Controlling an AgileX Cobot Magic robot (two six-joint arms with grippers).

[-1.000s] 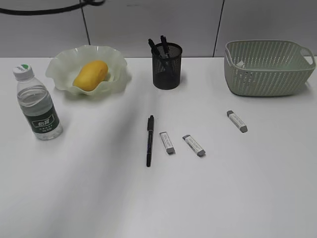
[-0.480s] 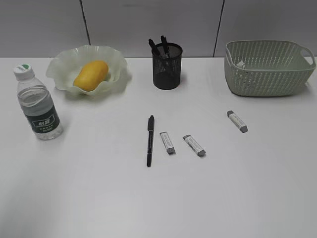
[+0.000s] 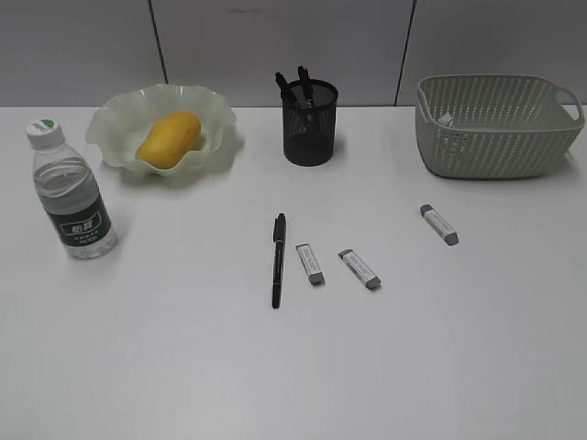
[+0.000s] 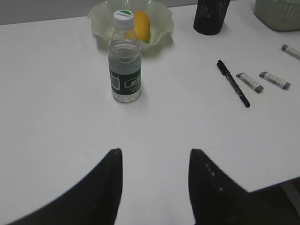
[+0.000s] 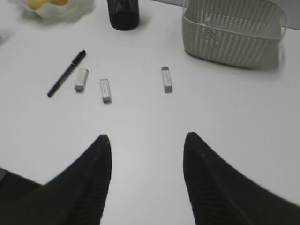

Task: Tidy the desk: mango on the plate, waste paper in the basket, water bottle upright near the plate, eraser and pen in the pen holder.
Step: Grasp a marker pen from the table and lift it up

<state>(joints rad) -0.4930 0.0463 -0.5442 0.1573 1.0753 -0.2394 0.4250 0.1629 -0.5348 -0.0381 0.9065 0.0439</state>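
The mango [image 3: 166,138] lies in the wavy green plate [image 3: 115,124] at the back left. The water bottle [image 3: 71,192] stands upright in front of the plate. The black pen [image 3: 277,259] and three erasers [image 3: 310,263] [image 3: 359,269] [image 3: 439,224] lie on the desk [image 3: 275,367]. The pen holder [image 3: 309,124] holds two pens. The waste paper [image 3: 445,119] lies inside the basket [image 3: 495,137]. My left gripper [image 4: 155,152] is open and empty, well short of the bottle [image 4: 124,61]. My right gripper [image 5: 146,138] is open and empty, short of the erasers [image 5: 105,90]. Neither gripper shows in the exterior view.
The basket [image 5: 234,35] stands at the back right, and the pen holder [image 5: 123,14] at the back middle. The grey wall runs along the desk's far edge. The desk's near edge shows in the left wrist view [image 4: 276,180].
A dark cable at the top left of the exterior view and a shadow across the desk's left side have gone. The objects have not moved.
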